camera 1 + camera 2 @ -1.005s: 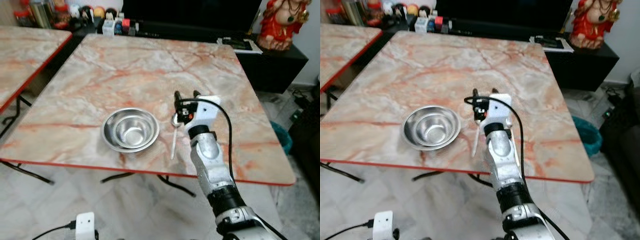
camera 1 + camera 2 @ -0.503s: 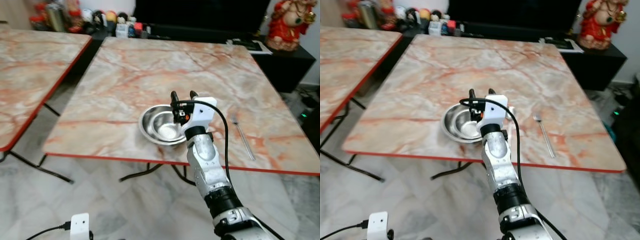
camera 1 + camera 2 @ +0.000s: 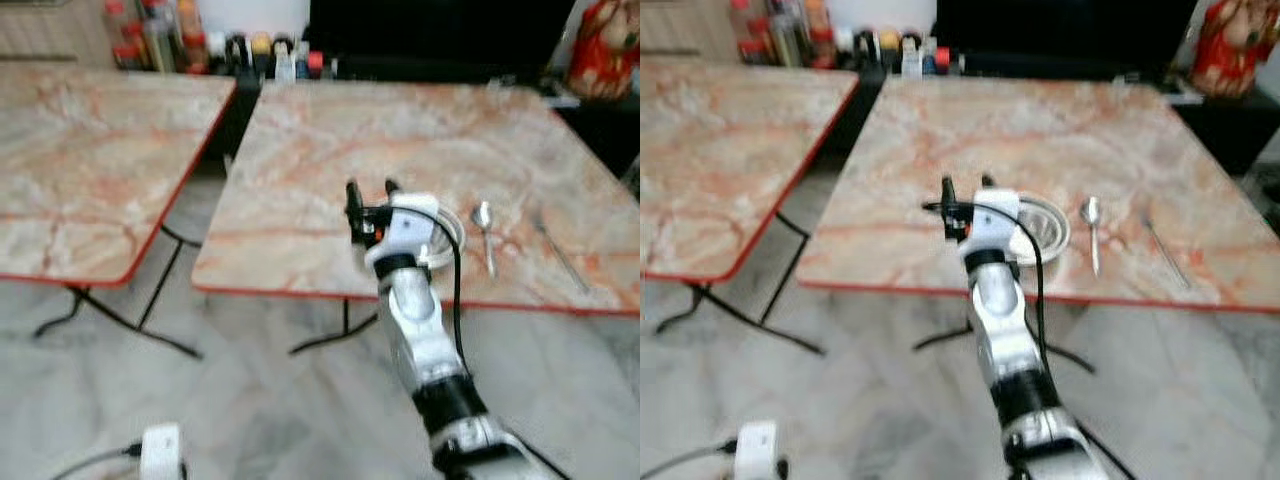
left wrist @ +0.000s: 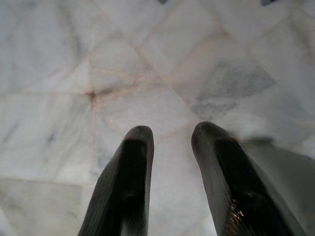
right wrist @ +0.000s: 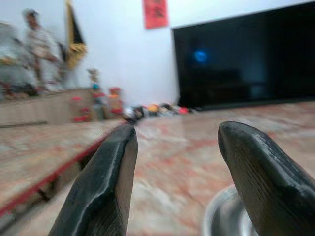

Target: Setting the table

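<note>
A steel bowl (image 3: 1048,224) sits near the front edge of the marble table (image 3: 400,130), partly hidden behind my raised right arm. My right gripper (image 3: 369,187) hovers open just left of the bowl, with nothing between its fingers (image 5: 103,182); the bowl's rim (image 5: 221,216) shows low in the right wrist view. A spoon (image 3: 486,236) lies to the right of the bowl, and a thin fork-like utensil (image 3: 560,256) lies further right. My left gripper (image 4: 170,132) hangs over the marble floor, fingers slightly apart and empty.
A second marble table (image 3: 90,170) with a red edge stands to the left, with a gap and black legs (image 3: 150,320) between the tables. Bottles and small items (image 3: 230,50) line the back by a dark TV. A red figurine (image 3: 605,45) stands at the back right.
The camera has swung left and pulled back, so the left table fills more of the picture, now blurred. My right gripper stays raised and open by the bowl.
</note>
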{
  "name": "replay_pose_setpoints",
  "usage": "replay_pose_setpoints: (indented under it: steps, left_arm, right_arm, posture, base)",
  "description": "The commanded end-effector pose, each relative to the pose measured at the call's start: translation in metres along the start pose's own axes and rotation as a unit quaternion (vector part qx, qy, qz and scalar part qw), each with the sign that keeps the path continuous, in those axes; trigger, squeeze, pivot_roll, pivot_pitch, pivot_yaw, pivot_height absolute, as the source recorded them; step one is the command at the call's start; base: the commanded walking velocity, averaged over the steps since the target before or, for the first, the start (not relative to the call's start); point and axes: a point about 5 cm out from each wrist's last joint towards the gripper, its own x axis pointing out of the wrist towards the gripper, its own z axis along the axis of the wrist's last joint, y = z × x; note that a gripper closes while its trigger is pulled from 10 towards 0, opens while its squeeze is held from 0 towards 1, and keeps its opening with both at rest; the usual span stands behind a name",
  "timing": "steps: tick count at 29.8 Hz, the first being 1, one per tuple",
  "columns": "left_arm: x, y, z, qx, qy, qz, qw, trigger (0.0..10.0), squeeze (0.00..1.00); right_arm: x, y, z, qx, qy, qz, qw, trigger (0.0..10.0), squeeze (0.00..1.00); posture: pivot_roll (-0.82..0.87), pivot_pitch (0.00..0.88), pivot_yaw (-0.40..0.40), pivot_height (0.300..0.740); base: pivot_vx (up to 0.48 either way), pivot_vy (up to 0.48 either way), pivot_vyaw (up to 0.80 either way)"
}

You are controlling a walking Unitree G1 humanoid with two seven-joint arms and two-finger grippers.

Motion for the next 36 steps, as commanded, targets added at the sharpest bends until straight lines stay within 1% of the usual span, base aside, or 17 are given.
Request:
replay_pose_setpoints:
  steps: [1, 13, 19, 20, 23, 24, 28, 30, 32, 33, 35, 36]
  left_arm:
    - [0.0, 0.006, -0.002, 0.007, 0.004, 0.006, 1.0, 10.0, 0.0]
    - [0.0, 0.007, -0.002, 0.002, 0.004, 0.01, 1.0, 10.0, 0.0]
    - [-0.001, 0.006, -0.003, -0.007, 0.004, 0.014, 1.0, 10.0, 0.0]
    - [-0.001, 0.006, -0.004, -0.01, 0.005, 0.016, 1.0, 10.0, 0.0]
    - [-0.001, 0.006, -0.005, -0.013, 0.006, 0.017, 1.0, 10.0, 0.0]
    - [-0.002, 0.006, -0.006, -0.015, 0.006, 0.019, 1.0, 10.0, 0.0]
    - [-0.002, 0.007, -0.007, -0.017, 0.008, 0.02, 1.0, 10.0, 0.0]
    - [-0.002, 0.007, -0.007, -0.019, 0.008, 0.021, 1.0, 10.0, 0.0]
    - [-0.002, 0.007, -0.007, -0.019, 0.008, 0.022, 1.0, 10.0, 0.0]
    - [-0.002, 0.008, -0.007, -0.02, 0.008, 0.023, 1.0, 10.0, 0.0]
    - [-0.002, 0.008, -0.007, -0.02, 0.007, 0.023, 1.0, 10.0, 0.0]
    - [-0.002, 0.008, -0.006, -0.02, 0.007, 0.024, 0.999, 10.0, 0.0]
  right_arm:
    - [0.002, 0.006, 0.006, 0.001, -0.013, 0.006, 1.0, 10.0, 0.0]
    - [-0.001, 0.001, -0.004, -0.015, 0.007, 0.013, 1.0, 10.0, 0.0]
    - [-0.007, -0.008, -0.015, -0.03, 0.029, 0.013, 0.999, 10.0, 0.0]
    - [-0.009, -0.011, -0.021, -0.034, 0.041, 0.014, 0.998, 10.0, 0.0]
    - [-0.012, -0.014, -0.027, -0.04, 0.056, 0.017, 0.997, 10.0, 0.0]
    - [-0.016, -0.017, -0.037, -0.05, 0.077, 0.021, 0.996, 10.0, 0.0]
    - [-0.025, -0.025, -0.054, -0.06, 0.116, 0.02, 0.991, 10.0, 0.0]
    - [-0.035, -0.032, -0.068, -0.066, 0.156, 0.017, 0.985, 10.0, 0.0]
    - [-0.045, -0.04, -0.083, -0.066, 0.201, 0.009, 0.977, 10.0, 0.0]
    - [-0.057, -0.048, -0.096, -0.074, 0.243, 0.002, 0.967, 10.0, 0.0]
    - [-0.065, -0.053, -0.104, -0.087, 0.269, -0.001, 0.959, 10.0, 0.0]
    - [-0.072, -0.057, -0.11, -0.09, 0.29, -0.002, 0.953, 10.0, 0.0]
  posture:
    - [0.06, 0.041, -0.018, 0.715]
    - [0.07, 0.068, -0.035, 0.715]
    - [0.08, 0.078, -0.05, 0.715]
    - [0.08, 0.079, -0.054, 0.715]
    - [0.08, 0.082, -0.058, 0.715]
    - [0.08, 0.084, -0.061, 0.715]
    - [0.08, 0.084, -0.063, 0.715]
    - [0.09, 0.086, -0.063, 0.715]
    - [0.09, 0.085, -0.062, 0.715]
    - [0.09, 0.086, -0.063, 0.715]
    - [0.09, 0.086, -0.06, 0.715]
    - [0.09, 0.086, -0.06, 0.715]
  base:
    - [0.0, 0.416, 0.0]
    - [0.0, 0.415, 0.0]
    - [0.0, 0.416, 0.0]
    - [0.0, 0.416, 0.0]
    - [0.0, 0.415, 0.0]
    - [0.0, 0.412, 0.0]
    - [0.0, 0.414, 0.0]
    - [0.0, 0.412, 0.0]
    - [0.0, 0.412, 0.0]
    - [0.0, 0.416, 0.0]
    - [0.0, 0.416, 0.0]
    - [0.0, 0.416, 0.0]
